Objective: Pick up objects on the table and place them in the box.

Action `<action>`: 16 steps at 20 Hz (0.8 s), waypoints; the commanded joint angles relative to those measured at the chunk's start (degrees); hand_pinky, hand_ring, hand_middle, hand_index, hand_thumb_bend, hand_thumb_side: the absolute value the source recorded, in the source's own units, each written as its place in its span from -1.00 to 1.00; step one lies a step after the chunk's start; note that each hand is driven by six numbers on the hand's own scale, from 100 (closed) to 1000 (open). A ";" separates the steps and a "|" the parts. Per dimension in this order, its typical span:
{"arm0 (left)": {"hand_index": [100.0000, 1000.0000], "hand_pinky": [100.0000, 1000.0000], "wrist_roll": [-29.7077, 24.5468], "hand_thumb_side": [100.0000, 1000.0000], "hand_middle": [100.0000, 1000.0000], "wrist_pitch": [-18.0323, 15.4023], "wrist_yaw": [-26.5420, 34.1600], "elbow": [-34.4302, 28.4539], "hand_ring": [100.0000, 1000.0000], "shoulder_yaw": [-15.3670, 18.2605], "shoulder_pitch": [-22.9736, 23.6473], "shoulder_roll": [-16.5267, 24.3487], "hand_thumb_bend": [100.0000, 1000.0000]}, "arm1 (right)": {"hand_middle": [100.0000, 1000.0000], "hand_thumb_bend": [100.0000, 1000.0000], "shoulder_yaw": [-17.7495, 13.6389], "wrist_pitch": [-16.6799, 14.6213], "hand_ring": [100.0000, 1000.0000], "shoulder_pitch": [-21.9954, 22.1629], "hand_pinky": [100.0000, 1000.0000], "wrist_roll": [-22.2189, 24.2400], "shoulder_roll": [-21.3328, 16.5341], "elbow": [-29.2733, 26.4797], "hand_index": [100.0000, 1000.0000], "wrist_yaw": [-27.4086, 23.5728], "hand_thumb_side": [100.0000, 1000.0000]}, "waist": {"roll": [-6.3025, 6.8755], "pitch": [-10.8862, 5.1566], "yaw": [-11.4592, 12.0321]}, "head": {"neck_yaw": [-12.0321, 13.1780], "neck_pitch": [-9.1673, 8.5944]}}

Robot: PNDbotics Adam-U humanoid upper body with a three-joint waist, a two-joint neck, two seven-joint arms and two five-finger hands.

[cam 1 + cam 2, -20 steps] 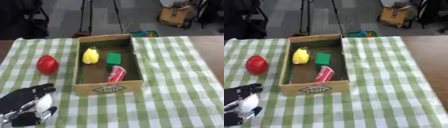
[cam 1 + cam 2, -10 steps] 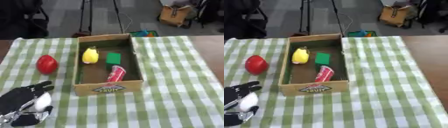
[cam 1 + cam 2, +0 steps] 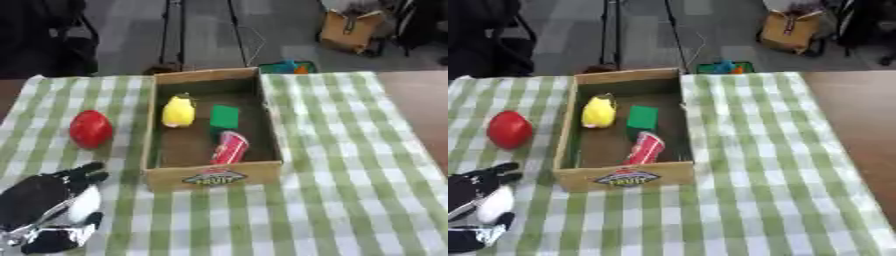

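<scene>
A red round object [image 3: 90, 129] lies on the green checked cloth, left of the cardboard box [image 3: 216, 177]. Inside the box are a yellow object [image 3: 178, 111], a green block [image 3: 225, 117] and a red can [image 3: 230, 148] lying on its side. My left hand [image 3: 45, 207] rests at the lower left, black and white, fingers relaxed and pointing right, a short way below the red object and with a white round object between them. My right hand shows in neither view.
The checked cloth [image 3: 350, 165] covers the table; bare brown tabletop [image 3: 859, 110] shows at the right. Beyond the far edge stand tripod legs, a brown bag [image 3: 352, 31] and a small green-orange thing [image 3: 287, 66] on the floor.
My left hand has hardly moved. The red object and the box contents have not moved.
</scene>
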 commanded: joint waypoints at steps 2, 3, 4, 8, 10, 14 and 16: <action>0.89 -0.36 -1.47 0.16 1.00 -0.40 -0.64 3.19 0.60 -0.80 1.04 0.41 -0.89 | -0.19 -1.00 -0.50 -0.52 -0.05 -0.32 0.00 -1.05 -0.91 -1.35 -0.04 -0.46 0.26 | -0.34 -0.43 -0.06 | -0.06 -0.74; 0.83 -0.38 -1.74 0.14 1.00 -0.48 -0.53 3.30 0.57 -0.79 1.03 0.40 -0.91 | -0.19 -1.00 -0.50 -0.51 -0.05 -0.33 0.00 -1.10 -0.92 -1.35 -0.04 -0.46 0.26 | -0.35 -0.43 -0.06 | -0.06 -0.75; 0.82 -0.38 -2.00 0.14 1.00 -0.52 -0.37 3.42 0.57 -0.77 1.03 0.38 -0.91 | -0.19 -1.00 -0.51 -0.50 -0.05 -0.34 0.00 -1.15 -0.94 -1.35 -0.04 -0.45 0.26 | -0.36 -0.42 -0.07 | -0.07 -0.76; 0.58 -0.43 -2.69 0.24 1.00 -0.53 1.05 3.52 0.49 -0.73 1.05 0.35 -1.00 | -0.19 -1.00 -0.53 -0.47 -0.05 -0.31 0.01 -1.32 -0.97 -1.35 -0.04 -0.43 0.25 | -0.35 -0.47 -0.01 | -0.04 -0.71; 0.51 -0.47 -3.11 0.28 0.99 -0.48 2.87 3.28 0.42 -0.68 1.03 0.41 -1.00 | -0.19 -1.00 -0.53 -0.42 -0.05 -0.27 0.00 -1.46 -1.00 -1.35 -0.04 -0.43 0.25 | -0.34 -0.51 0.04 | -0.04 -0.64; 0.41 -0.56 -4.02 0.34 0.74 0.10 5.63 2.89 0.31 -0.57 0.97 0.54 -1.00 | -0.20 -1.00 -0.52 -0.35 -0.05 -0.27 0.00 -1.67 -1.02 -1.35 -0.04 -0.41 0.24 | -0.34 -0.55 0.05 | -0.09 -0.70; 0.38 -0.59 -4.40 0.35 0.60 0.41 6.36 2.77 0.26 -0.55 0.93 0.59 -1.00 | -0.20 -1.00 -0.49 -0.32 -0.05 -0.27 0.00 -1.75 -1.03 -1.35 -0.04 -0.41 0.23 | -0.34 -0.58 0.03 | -0.12 -0.75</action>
